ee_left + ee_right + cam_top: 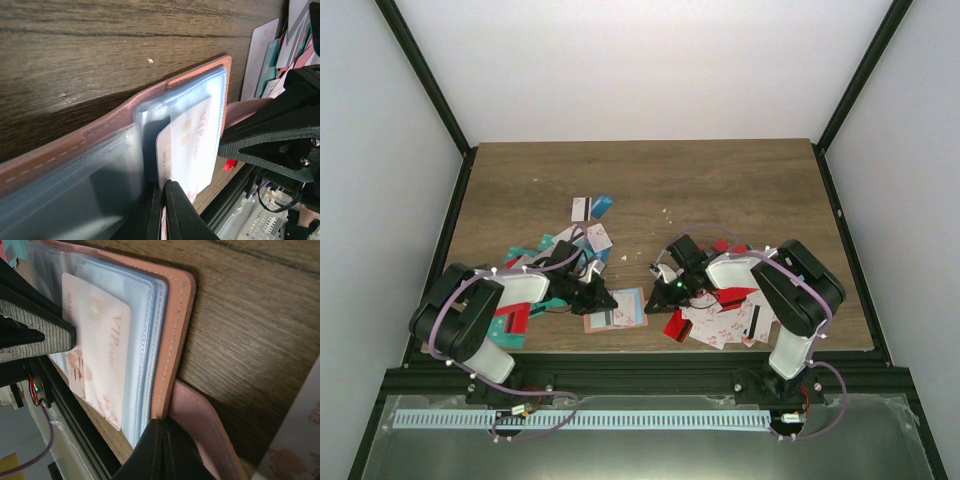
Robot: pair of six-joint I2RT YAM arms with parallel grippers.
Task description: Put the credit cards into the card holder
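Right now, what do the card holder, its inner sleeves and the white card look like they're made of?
The card holder looks like faux leather: matte salmon pink, stitched edge. Its inner sleeves seem soft clear plastic, glossy and bluish. The white card is probably stiff plastic, smooth and printed.

Both arms were folded low, reaching inward toward each other. The left arm (470, 320) had its elbow out to the left, forearm running right, wrist pitched down. The left gripper (592, 296) had its fingers pinched together, with no gap showing in its own wrist view. The right arm (792, 290) had its elbow raised at the right, forearm angled left, wrist pitched down too. The right gripper (672, 288) had its fingers pressed closed as well. The tips faced each other, near but apart. Each gripper showed in the other's wrist camera, the left one's ribbed pad (40, 335) side-on.
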